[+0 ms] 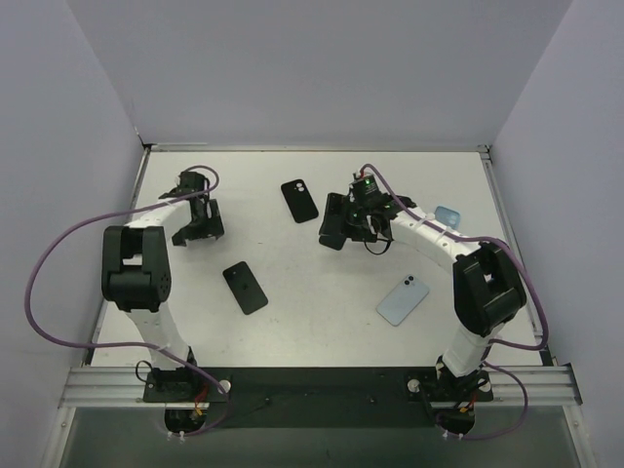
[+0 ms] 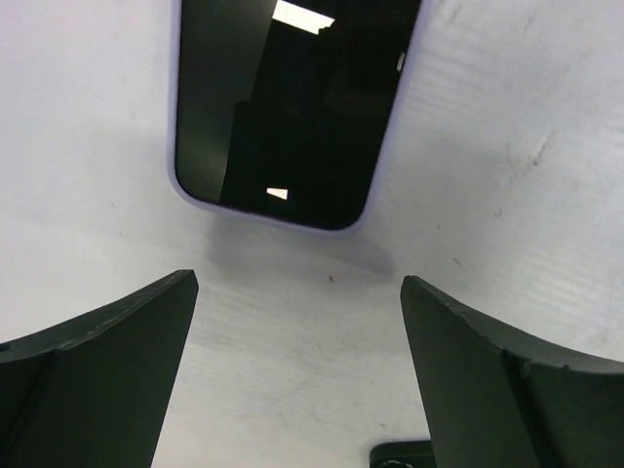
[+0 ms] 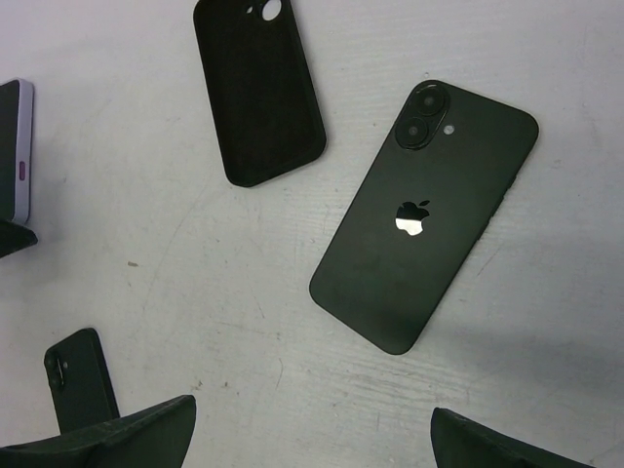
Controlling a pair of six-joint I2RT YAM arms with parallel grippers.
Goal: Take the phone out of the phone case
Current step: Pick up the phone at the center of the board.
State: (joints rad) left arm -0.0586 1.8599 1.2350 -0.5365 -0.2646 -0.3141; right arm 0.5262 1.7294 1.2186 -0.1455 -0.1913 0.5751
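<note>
A phone in a lavender case (image 2: 292,107) lies screen up on the white table, just beyond the fingertips of my left gripper (image 2: 297,278). That gripper is open and empty, with bare table between its jaws. In the top view my left gripper (image 1: 198,222) is at the far left, and I cannot make out the lavender phone there. Its edge shows at the left of the right wrist view (image 3: 15,146). My right gripper (image 1: 334,226) is open and empty over bare table (image 3: 312,406).
A bare black phone (image 1: 245,288) lies back up (image 3: 424,214). An empty black case (image 1: 299,201) lies beyond it (image 3: 258,88). A light blue phone (image 1: 403,299) and a light blue case (image 1: 447,215) lie at the right. Another black phone lies well to the left of my right gripper.
</note>
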